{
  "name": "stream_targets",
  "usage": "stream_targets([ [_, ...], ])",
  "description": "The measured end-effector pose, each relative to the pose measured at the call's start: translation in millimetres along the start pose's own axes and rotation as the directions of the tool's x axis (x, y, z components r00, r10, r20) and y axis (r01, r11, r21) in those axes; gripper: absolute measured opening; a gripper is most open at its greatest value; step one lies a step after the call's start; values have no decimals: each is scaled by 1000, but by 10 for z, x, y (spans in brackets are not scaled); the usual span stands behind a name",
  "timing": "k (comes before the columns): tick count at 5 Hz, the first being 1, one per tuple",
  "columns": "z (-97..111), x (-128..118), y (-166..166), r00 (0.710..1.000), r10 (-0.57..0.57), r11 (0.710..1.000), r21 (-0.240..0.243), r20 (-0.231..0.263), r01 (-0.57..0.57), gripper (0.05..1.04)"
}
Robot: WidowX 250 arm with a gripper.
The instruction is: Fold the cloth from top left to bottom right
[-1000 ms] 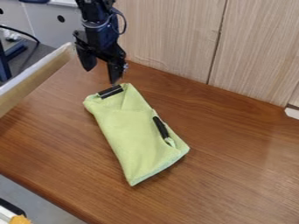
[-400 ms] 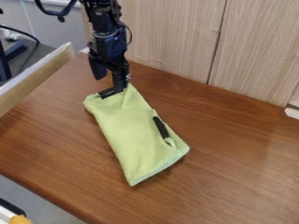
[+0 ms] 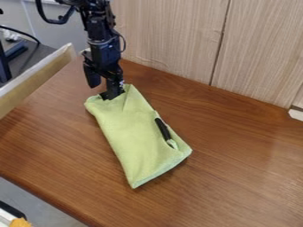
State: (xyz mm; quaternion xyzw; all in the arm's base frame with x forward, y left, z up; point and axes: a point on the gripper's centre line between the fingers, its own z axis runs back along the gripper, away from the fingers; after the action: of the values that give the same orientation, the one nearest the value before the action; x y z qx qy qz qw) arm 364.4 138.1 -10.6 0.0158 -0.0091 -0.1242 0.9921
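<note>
The black arm (image 3: 106, 49) hangs down from the top of the view, its gripper (image 3: 103, 91) at the upper end of the green cloth (image 3: 133, 133). The fingers stand close together at the cloth's upper edge. The cloth lies folded on the bench (image 3: 242, 173), between the wood panels (image 3: 172, 40) behind and the bench's front edge; a raised board (image 3: 36, 80) borders the view's left.
</note>
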Motion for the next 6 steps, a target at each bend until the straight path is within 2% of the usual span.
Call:
stream_targets([
  [1, -127, -27, 36, 998, 11, 1000, -4, -59, -11, 965],
  [3, -155, -21, 4, 996, 8, 1000, 19, -87, -6, 404],
  [4, -158, -18, 19, 996, 19, 999, 30, -84, -17, 195],
  [5, -167, -36, 10, 996, 28, 999, 30, -82, -26, 87],
  [6, -134, -90, 57, 995, 66, 997, 35, -73, -63, 68],
])
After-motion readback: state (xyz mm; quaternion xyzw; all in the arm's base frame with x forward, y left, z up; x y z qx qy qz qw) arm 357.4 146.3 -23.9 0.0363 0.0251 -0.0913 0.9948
